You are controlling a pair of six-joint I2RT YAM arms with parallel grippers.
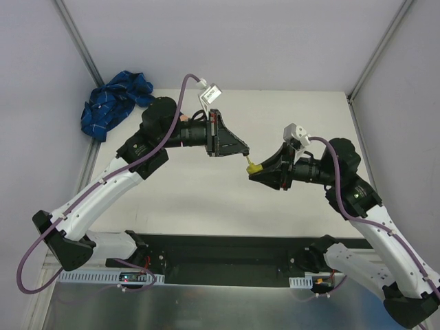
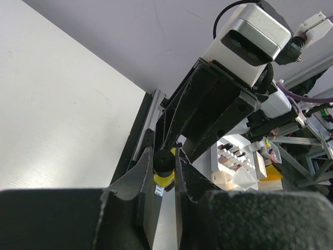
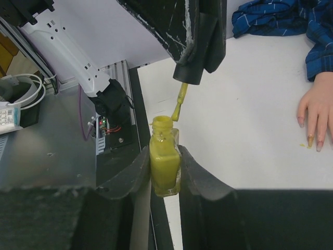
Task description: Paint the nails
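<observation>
Right pincer [image 3: 164,156] clamps bottle [image 3: 164,172]; nails [image 3: 310,139] slightly apart.

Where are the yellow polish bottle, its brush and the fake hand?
bottle [image 3: 164,166], right wrist view, on its yellow glass body.
brush [image 3: 180,101], right wrist view, on its stem above the bottle's neck.
hand [image 3: 318,99], right wrist view, on its back.

White table [image 1: 206,199], grey walls [image 1: 240,41], perhaps small bottles on a background rack [image 2: 232,155]
</observation>
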